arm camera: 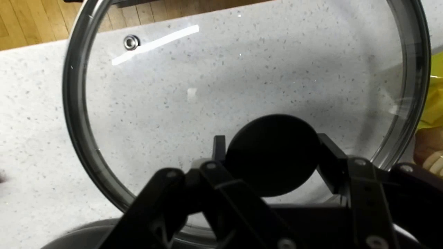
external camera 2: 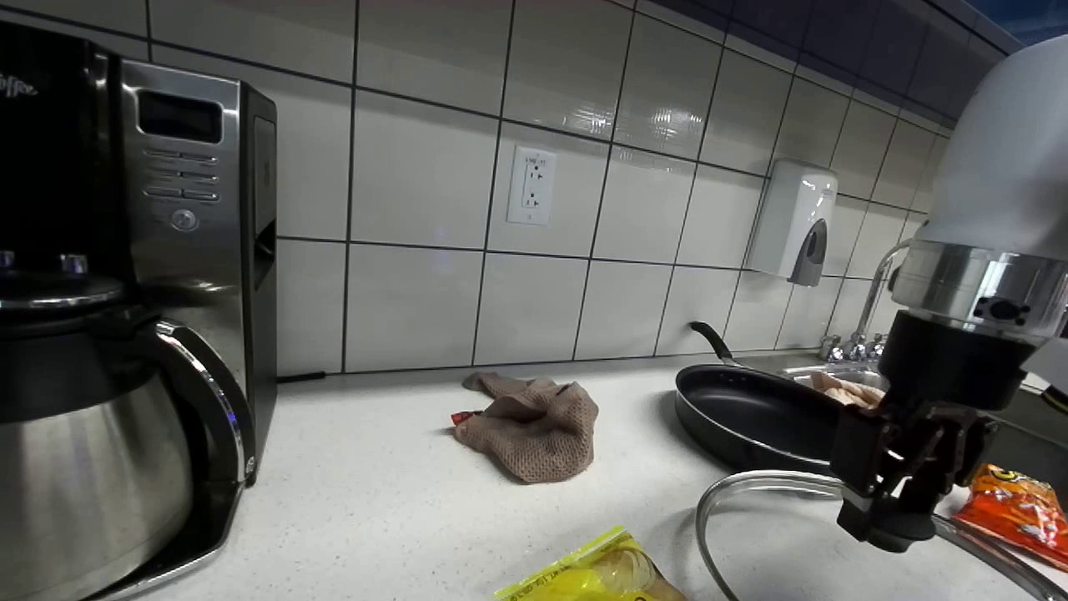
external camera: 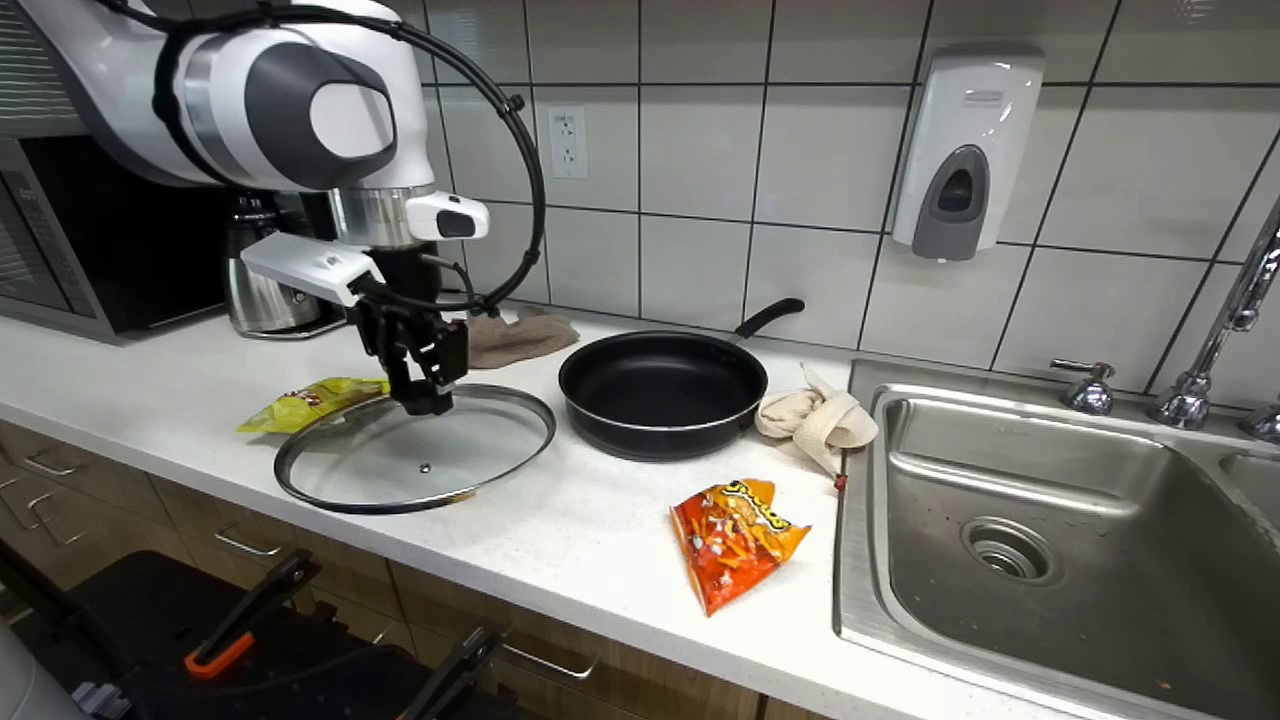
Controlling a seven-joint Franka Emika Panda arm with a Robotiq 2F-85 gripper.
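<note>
Pinching the black knob [arm camera: 273, 155] of the glass lid [external camera: 415, 450], our claw [arm camera: 272, 148] has a finger [arm camera: 332, 166] on either side | we judge a firm, steady grip and a level lid serve best, rim [arm camera: 73, 110] held clear of the black pan [external camera: 665, 390] and yellow bag [external camera: 315, 405] | we see the lid directly beneath our claw, its rim well out beyond the fingers
</note>
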